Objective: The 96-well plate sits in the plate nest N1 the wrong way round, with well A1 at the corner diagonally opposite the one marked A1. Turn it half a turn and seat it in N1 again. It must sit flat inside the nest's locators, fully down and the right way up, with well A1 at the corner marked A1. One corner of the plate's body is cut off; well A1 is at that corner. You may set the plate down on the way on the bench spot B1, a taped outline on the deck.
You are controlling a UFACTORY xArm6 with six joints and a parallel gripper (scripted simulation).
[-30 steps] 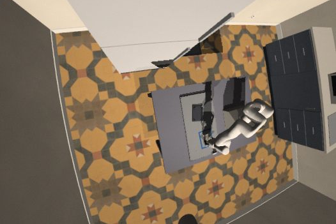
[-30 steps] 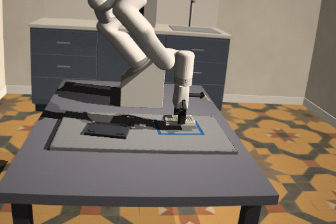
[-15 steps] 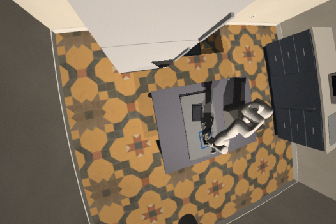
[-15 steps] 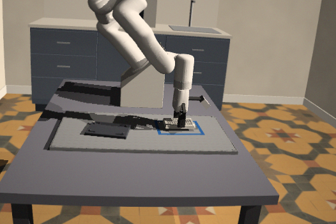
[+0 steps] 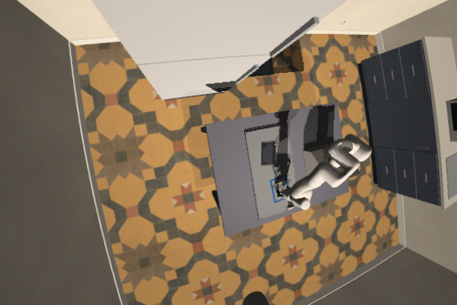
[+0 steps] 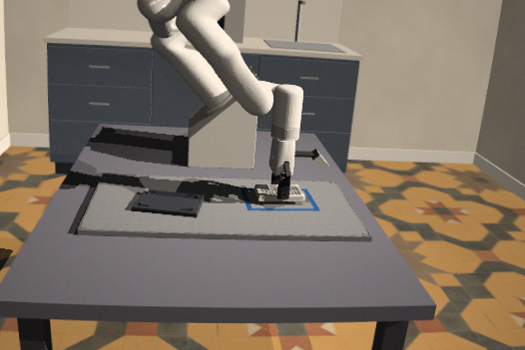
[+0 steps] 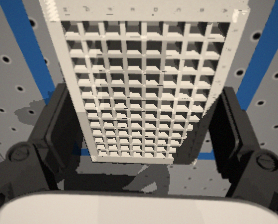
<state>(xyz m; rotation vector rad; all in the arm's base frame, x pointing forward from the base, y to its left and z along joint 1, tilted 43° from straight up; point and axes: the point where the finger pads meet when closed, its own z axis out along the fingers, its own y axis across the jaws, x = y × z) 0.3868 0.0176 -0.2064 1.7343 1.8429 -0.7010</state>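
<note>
The white 96-well plate (image 7: 142, 82) is between my gripper's (image 7: 142, 135) two dark fingers, which are shut on its long sides. In the exterior view the plate (image 6: 275, 192) sits low inside the blue taped outline B1 on the grey deck, with my gripper (image 6: 282, 188) straight above it. I cannot tell whether the plate touches the deck. The dark plate nest N1 (image 6: 167, 202) stands empty to the left on the deck. From above, the plate (image 5: 281, 188) and the nest (image 5: 268, 153) are small. I cannot make out the cut corner.
The arm's grey base block (image 6: 222, 139) stands behind the deck. The perforated deck mat (image 6: 220, 215) lies on a dark table. Kitchen cabinets (image 6: 100, 89) run along the back wall.
</note>
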